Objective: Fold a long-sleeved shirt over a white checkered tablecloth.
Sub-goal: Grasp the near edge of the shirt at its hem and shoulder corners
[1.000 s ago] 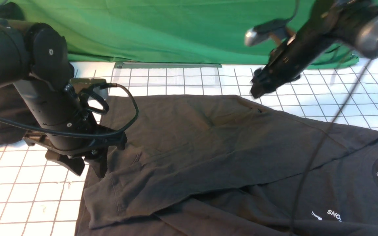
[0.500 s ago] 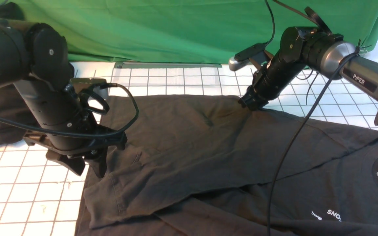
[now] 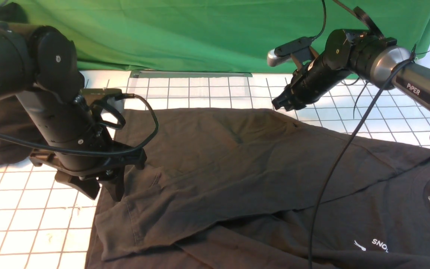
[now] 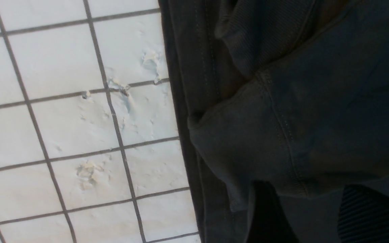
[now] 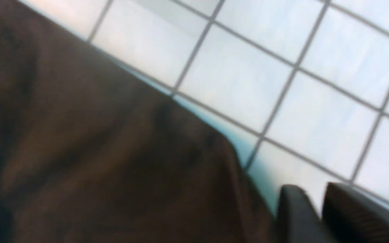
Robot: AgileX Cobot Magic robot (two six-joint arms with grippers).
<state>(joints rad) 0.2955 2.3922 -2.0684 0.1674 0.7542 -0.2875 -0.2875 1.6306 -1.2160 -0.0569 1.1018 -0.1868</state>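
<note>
In the front view, the dark shirt [image 3: 237, 157] lies partly folded on the checkered tablecloth [image 3: 207, 89]. The left jaws [image 3: 105, 196] stand apart beside its turned-over sleeve; lowered carelessly, they could snag the cuff and drag it crooked. The right jaws [image 3: 284, 104], slightly parted, hold nothing near the far edge; a poorly aimed grip could miss that low hem.

In the left wrist view, the parted fingers face two layers, so closing might catch both.

In the right wrist view, blur hides the fingertips' exact height, risking a shallow pinch that slips.

The white checkered tablecloth [image 3: 207, 89] carries a dark brown-black long-sleeved shirt [image 3: 200, 157] from centre toward four o'clock; black cloth [image 3: 9, 134] lies at nine.
</note>
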